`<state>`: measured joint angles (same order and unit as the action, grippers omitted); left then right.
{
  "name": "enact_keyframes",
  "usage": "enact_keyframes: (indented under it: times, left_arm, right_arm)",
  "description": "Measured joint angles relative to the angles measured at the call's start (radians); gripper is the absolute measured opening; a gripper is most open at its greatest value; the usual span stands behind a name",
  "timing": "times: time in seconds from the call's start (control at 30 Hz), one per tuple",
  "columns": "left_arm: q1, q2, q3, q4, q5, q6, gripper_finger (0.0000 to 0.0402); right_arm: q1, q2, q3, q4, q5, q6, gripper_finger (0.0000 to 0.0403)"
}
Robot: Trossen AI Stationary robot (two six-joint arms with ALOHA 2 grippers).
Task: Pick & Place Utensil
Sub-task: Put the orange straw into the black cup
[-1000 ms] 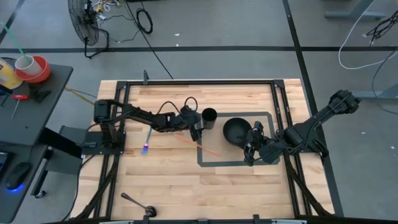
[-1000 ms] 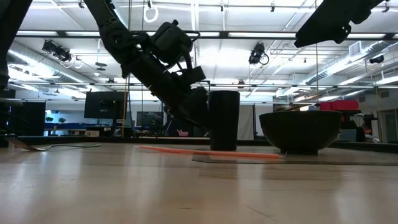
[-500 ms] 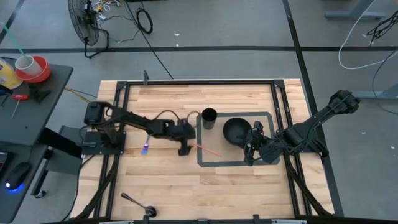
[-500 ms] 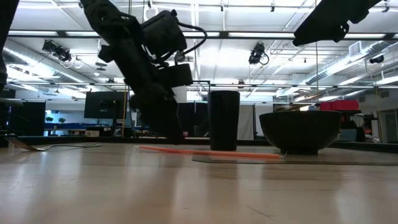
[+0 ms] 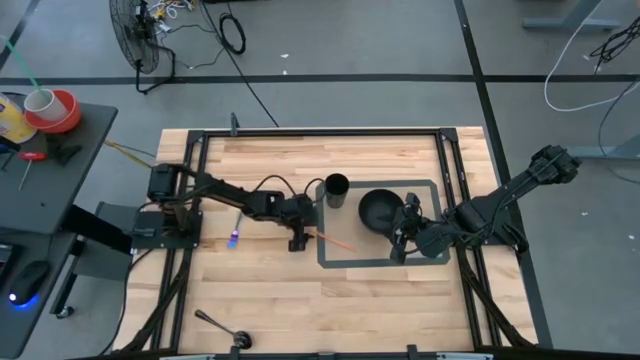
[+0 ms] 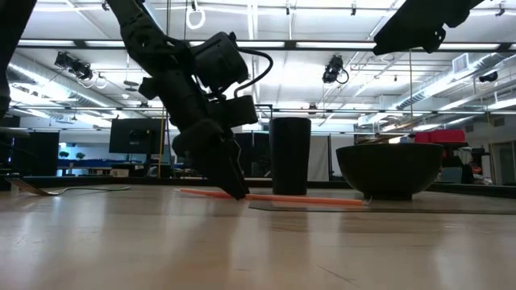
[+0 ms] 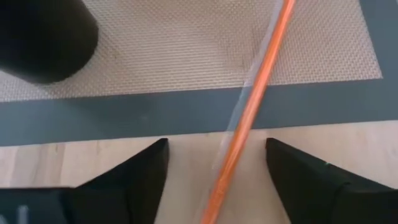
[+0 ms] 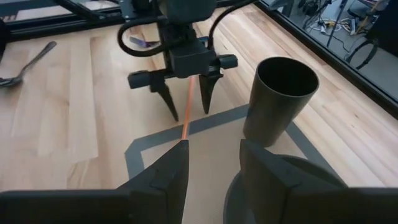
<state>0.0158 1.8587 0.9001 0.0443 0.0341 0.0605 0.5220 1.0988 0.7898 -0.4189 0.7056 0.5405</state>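
A thin orange stick (image 5: 327, 240) lies flat on the wood, with its far end on the grey-bordered mat (image 5: 325, 262). My left gripper (image 5: 297, 241) is open and points down over the stick's left end. In the left wrist view its fingers (image 7: 152, 163) stand on either side of the stick (image 7: 245, 127), apart from it. In the low view the left gripper (image 6: 234, 190) reaches down to the table top at the stick (image 6: 282, 198). My right gripper (image 8: 213, 144) is open and hovers beside the black bowl (image 5: 380, 210). A black cup (image 5: 336, 189) stands upright on the mat.
A purple-handled utensil (image 5: 233, 233) lies left of the left gripper. A metal spoon (image 5: 215, 325) lies near the table's near edge. The cup (image 8: 280, 99) and the bowl (image 6: 391, 169) stand close together on the mat. Bare wood stretches across the near half.
My left gripper has moved from beside the cup toward the table's near edge and a little left. It has come down until its open fingers straddle the stick's left end. The stick, cup and bowl have stayed where they were.
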Motion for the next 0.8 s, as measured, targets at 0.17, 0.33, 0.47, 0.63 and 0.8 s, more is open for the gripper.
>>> enact_keyframes:
  times: [0.17,0.33,0.47,0.63,0.8]
  left_arm:
    - [0.017,-0.003,0.0,-0.012,0.008,0.006,0.0196]
    - [0.019,-0.006,0.001,-0.052,0.008,0.033,0.0136]
    - [0.004,-0.006,0.001,-0.067,0.007,0.059,0.0101]
    - [-0.008,-0.012,0.0,-0.088,0.005,0.075,0.0067]
    - [-0.008,-0.023,0.001,-0.105,0.012,0.098,0.0037]
  right_arm:
    - [0.0,0.0,0.0,0.003,0.0,-0.003,0.0144]
    - [0.0,0.0,0.0,0.005,-0.006,-0.004,0.0144]
    - [-0.002,0.0,0.0,0.004,-0.007,-0.004,0.0144]
    - [-0.005,0.0,0.0,0.004,-0.007,-0.008,0.0144]
    - [-0.005,0.0,0.0,0.004,-0.007,-0.01,0.0144]
